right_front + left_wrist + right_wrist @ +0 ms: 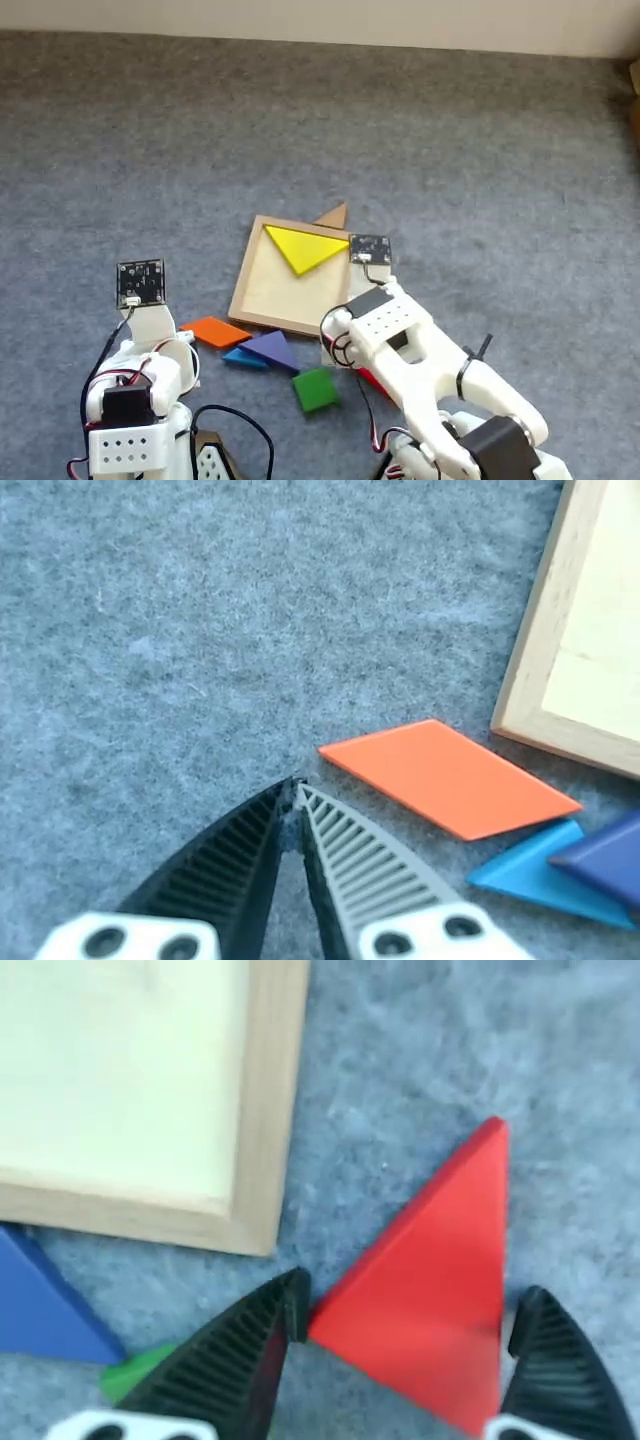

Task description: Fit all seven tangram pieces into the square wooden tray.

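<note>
My open right pincer (412, 1305) straddles the flat red triangle (430, 1335) beside the square wooden tray (265, 1110), left pincer (297, 798) closed; probably stiff, light, slick, so I'd pinch opposite edges.

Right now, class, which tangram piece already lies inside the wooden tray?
The yellow triangle: it alone lies inside the wooden tray, against its far rim; the rest lie outside it.
</note>
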### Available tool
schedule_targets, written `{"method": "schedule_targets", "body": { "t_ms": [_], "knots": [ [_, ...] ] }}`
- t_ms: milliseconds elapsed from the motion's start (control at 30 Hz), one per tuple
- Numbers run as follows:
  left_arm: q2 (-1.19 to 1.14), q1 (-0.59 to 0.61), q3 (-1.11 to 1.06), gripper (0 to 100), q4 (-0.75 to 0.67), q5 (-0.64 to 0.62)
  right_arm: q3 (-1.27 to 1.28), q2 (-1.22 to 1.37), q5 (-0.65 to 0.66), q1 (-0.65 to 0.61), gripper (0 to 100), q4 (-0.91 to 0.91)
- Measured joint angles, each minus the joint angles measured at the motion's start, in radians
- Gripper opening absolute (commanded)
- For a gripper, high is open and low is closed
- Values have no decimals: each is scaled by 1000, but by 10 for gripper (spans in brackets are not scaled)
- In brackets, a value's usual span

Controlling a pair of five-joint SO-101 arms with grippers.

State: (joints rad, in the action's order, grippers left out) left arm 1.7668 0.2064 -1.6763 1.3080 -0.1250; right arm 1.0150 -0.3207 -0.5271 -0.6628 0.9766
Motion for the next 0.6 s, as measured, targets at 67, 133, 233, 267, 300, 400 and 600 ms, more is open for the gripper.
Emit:
{"method": "schedule_targets", "body": {
  "t_ms": [67,133,233,267,300,400,600],
  "knots": [
    [0,0,0,6,0,0,-3,0,0,2,321,6],
    [0,0,0,6,0,0,-3,0,0,14,321,9],
    [0,0,0,6,0,0,-3,0,0,17,321,11],
    [0,0,0,6,0,0,-3,0,0,17,321,11],
    [0,0,0,6,0,0,-3,0,0,17,321,11],
    [0,0,0,6,0,0,-3,0,26,17,321,12],
    [0,0,0,6,0,0,-3,0,61,-23,321,18]
  ]
}}
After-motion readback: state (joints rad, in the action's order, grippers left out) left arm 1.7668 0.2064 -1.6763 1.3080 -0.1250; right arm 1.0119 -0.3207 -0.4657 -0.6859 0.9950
